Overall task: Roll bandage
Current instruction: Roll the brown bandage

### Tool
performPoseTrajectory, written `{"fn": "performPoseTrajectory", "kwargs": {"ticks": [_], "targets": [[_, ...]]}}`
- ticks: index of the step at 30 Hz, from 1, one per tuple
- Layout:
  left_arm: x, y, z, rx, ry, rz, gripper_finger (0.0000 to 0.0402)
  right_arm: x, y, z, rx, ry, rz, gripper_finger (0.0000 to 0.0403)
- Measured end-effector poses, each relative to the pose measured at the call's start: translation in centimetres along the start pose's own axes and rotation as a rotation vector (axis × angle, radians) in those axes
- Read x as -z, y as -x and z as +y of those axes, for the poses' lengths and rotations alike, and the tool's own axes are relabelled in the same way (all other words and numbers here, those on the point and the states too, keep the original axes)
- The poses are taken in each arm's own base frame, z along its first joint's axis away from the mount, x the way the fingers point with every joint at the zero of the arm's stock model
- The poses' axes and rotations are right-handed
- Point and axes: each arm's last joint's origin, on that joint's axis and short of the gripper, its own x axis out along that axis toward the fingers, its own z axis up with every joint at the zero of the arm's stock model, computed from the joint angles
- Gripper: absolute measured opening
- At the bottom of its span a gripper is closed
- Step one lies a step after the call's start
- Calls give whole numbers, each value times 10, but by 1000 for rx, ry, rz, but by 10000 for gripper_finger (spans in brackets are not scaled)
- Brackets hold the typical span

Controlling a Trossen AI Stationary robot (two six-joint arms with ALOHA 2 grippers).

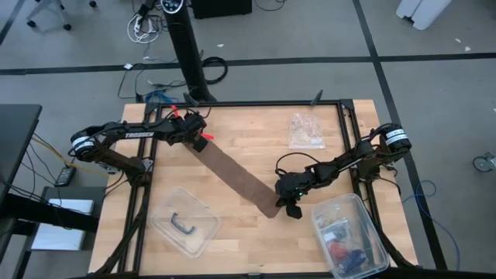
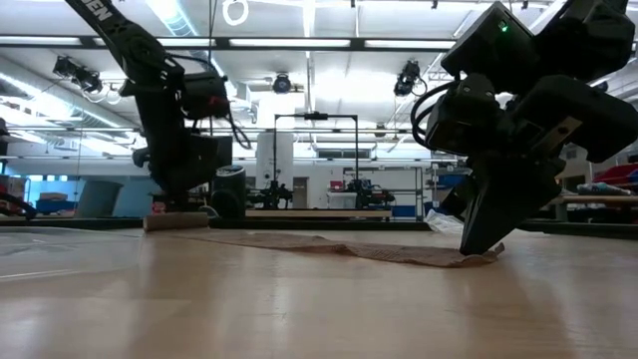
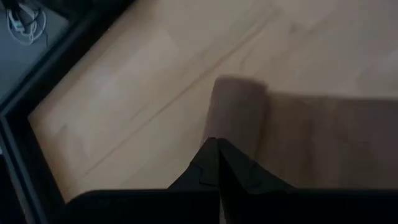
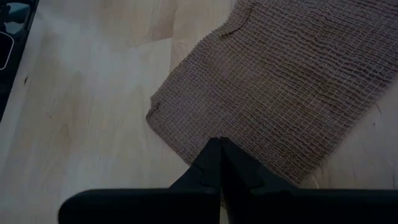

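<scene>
Brown, coarse-woven fabric fills the upper right of the right wrist view: the bandage (image 4: 273, 81) lies flat on the pale wooden table (image 4: 81, 112), and the right claw (image 4: 219, 155) has its two dark fingers pressed together into a single point that rests on the strip's near end, just inside its frayed edge.

From above, the bandage (image 1: 239, 178) stretches as one long unrolled band, running diagonally across the middle of the table (image 1: 256, 248). The right claw (image 1: 288, 203) sits at its near, lower end, close to the table's right front. Beside that claw, toward the front right corner, stands a clear plastic tub (image 1: 350, 236) holding small red and blue items. A second clear tub (image 1: 184, 222) with a black handle piece lies at the front left, well apart from the strip.

In the low view the bandage (image 2: 329, 246) lies slightly rumpled on the table, its end under the right claw (image 2: 483, 239), which comes down from above with its tip touching the fabric.

Farther back, the left claw (image 1: 200, 142) hovers just above the strip's other end near the table's rear left. In the left wrist view the left claw (image 3: 217, 163) is pressed together, its tip hovering over the bandage (image 3: 311, 137) at that end. A small clear bag (image 1: 307, 130) lies near the rear right of the table, apart from the strip.
</scene>
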Motion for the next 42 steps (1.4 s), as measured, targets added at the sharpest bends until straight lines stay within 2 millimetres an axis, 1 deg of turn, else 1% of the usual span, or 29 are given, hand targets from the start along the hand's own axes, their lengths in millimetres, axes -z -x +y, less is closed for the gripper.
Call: {"fn": "performPoseTrajectory", "kwargs": {"ticks": [3,7,9,14,16,18,21,23,26,29,33,37,42], "targets": [[-6,12,-1,35,30,-62,0,0,0,0,-1,5,-1,0],[-5,30,1,108,112,-142,0,0,0,0,-3,19,-3,0],[1,37,-2,178,170,-201,0,0,0,0,-3,26,-3,0],[21,51,-12,505,330,-348,0,0,0,0,1,45,-8,0],[34,50,-15,554,391,-349,0,-1,0,0,4,46,-11,0],[46,47,-14,521,443,-317,0,-1,0,0,3,47,-14,0],[59,43,-10,360,450,-289,0,-1,0,0,8,56,-21,0],[62,41,-6,248,447,-298,0,-2,0,0,7,58,-23,0],[60,40,0,95,429,-314,0,-2,0,-1,9,62,-27,0],[64,30,7,6,412,-242,0,-3,0,-2,11,68,-32,0],[64,16,6,-33,364,-171,0,-4,0,-4,15,74,-41,0],[62,5,0,-37,323,-149,0,-6,4,-4,21,36,-49,4],[57,-6,-8,-14,284,-153,0,-11,16,1,10,-12,-74,26]]}}
